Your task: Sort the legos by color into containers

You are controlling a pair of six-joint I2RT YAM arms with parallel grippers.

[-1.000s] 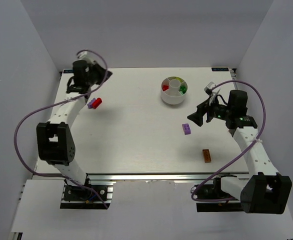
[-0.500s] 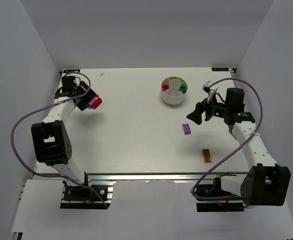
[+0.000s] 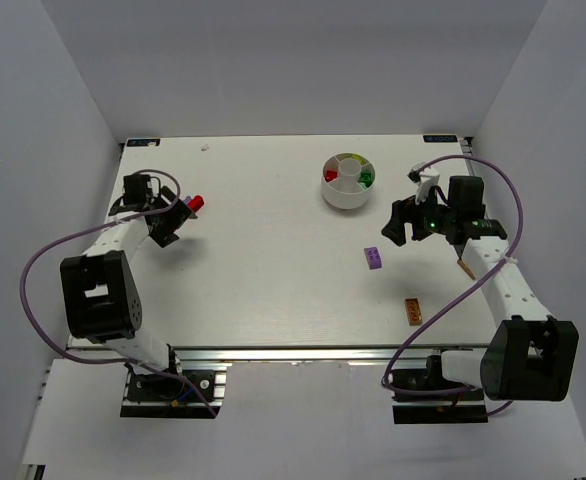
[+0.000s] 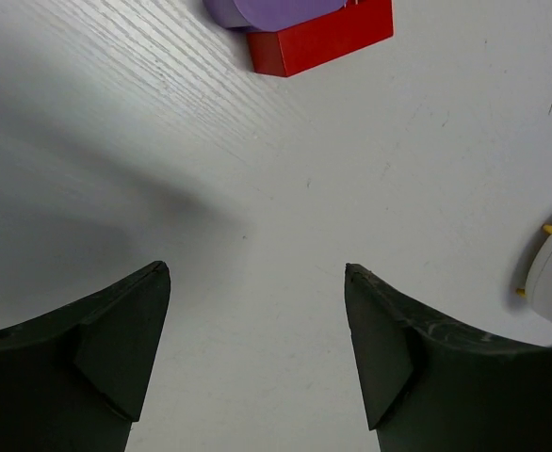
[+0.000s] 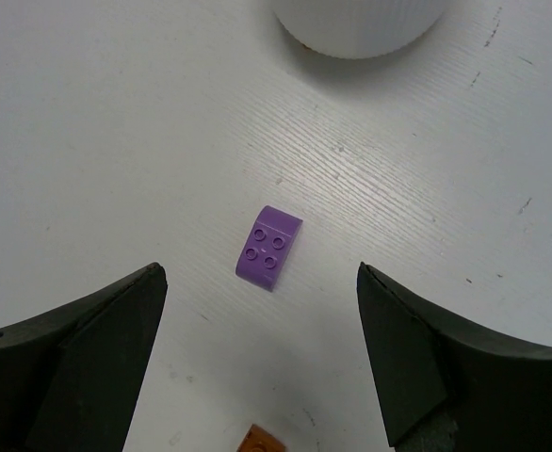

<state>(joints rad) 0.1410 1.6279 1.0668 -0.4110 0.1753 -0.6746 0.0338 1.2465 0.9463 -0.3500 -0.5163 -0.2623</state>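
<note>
Legos, loose stock and sorted stock, with one round white dish as the containers.

Top external view:
- Dish at the far centre-right of the table. Red and green bricks lie in its wedges; the other contents are too small to tell.
- Red brick at far left, just beside the left gripper.
- Purple brick right of centre, near the right gripper and towards the near edge from it.
- Orange brick nearer the front edge, well apart from both arms.

Left wrist view:
- Red brick at the top edge, ahead of the fingers, with a purple piece touching it. Whether the two are clipped together cannot be told.
- Jaws stand wide apart, holding and touching nothing.

Right wrist view:
- Purple brick, studs up with one curved end, lies on the table between the spread fingers and is not touched.
- Dish wall beyond; a corner of the orange brick at the bottom.
- Jaws wide apart and empty.

Hazards, as judged:
- A pinch on the red brick may carry the purple piece along and mix colours in one wedge.
- The purple brick lies askew to the jaws, so closing could twist it or let the curved end slip.
- A low approach to the dish could nudge it.
</note>
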